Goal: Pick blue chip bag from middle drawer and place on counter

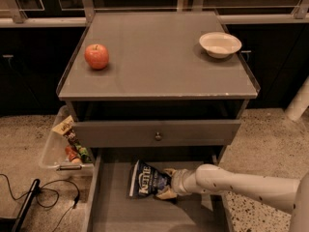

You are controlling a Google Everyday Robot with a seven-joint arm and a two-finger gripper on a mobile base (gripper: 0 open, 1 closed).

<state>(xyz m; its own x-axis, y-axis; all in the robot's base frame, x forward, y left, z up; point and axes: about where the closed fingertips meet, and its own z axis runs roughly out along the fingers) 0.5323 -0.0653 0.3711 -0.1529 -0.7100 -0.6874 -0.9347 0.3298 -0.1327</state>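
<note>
The gripper [167, 183] is in the middle drawer [113, 209], fingers closing on the blue chip bag [146, 180]. Lifting, the bag between them could snag the drawer front [155, 132] and slip free.

We note the navy chip bag [146, 180] with white lettering, in the grey drawer [113, 209]; cream gripper [165, 183] at its right edge. Grey counter [159, 66]: red apple [96, 56], off-white bowl [220, 44].
</note>
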